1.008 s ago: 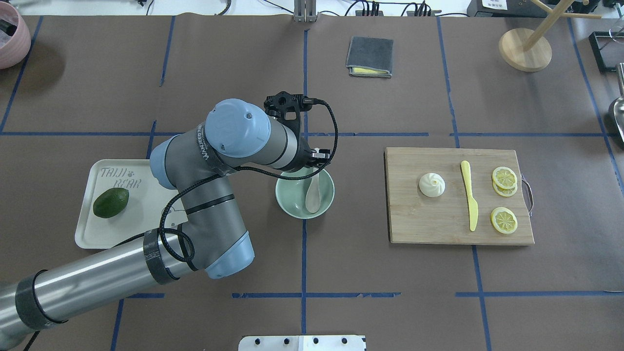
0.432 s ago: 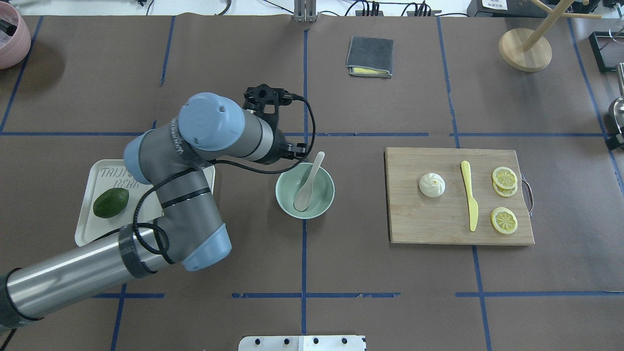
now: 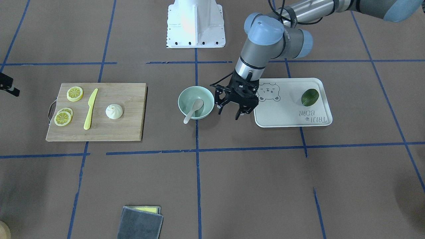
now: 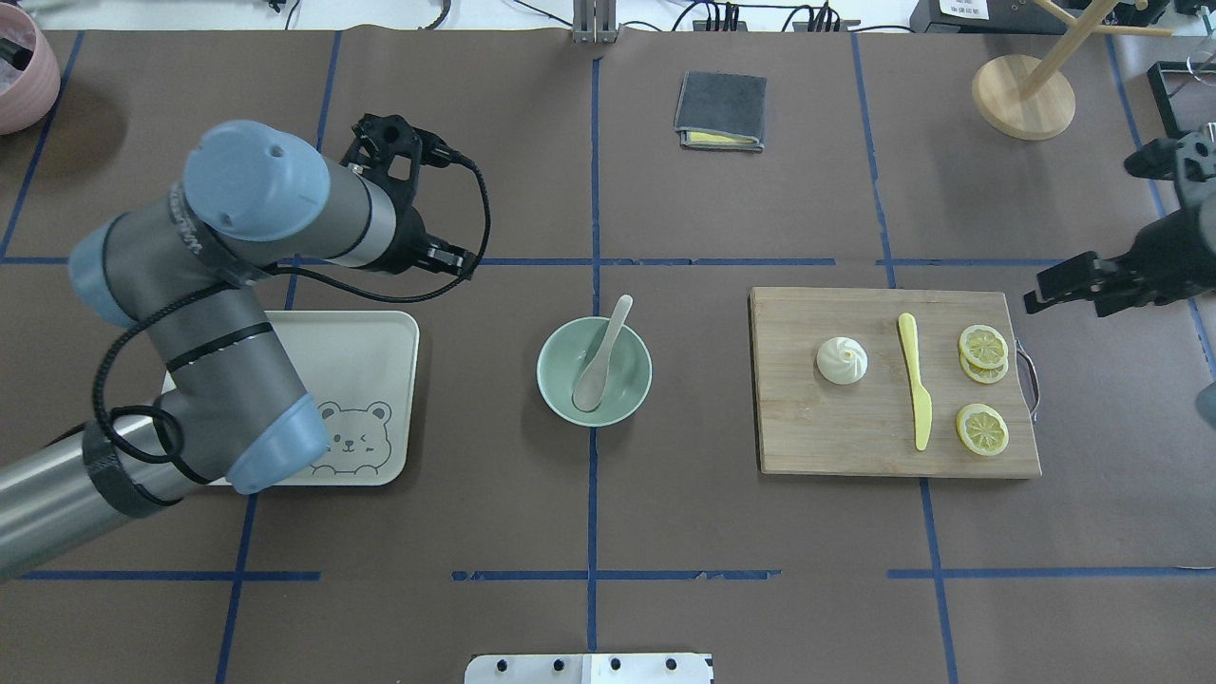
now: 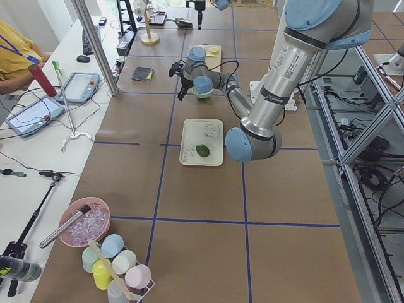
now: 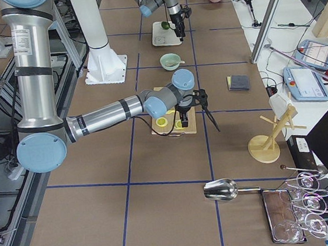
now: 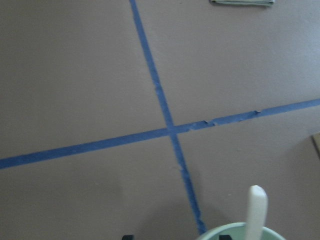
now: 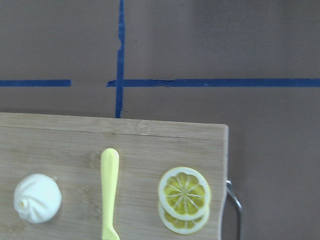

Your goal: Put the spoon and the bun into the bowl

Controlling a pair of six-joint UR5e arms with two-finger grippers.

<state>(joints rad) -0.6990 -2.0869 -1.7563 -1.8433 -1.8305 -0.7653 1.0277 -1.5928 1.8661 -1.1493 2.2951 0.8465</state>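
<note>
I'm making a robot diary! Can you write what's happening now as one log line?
spoon: in bowl | bun: on cutting board | left pincer: open, empty, beside bowl | to do: bun

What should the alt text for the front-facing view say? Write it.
A beige spoon rests in a mint-green bowl, the left gripper open beside it. A white bun sits on a wooden cutting board; an avocado lies on a bear-print tray.

Bright, even lighting; left wrist view blurred.
</note>
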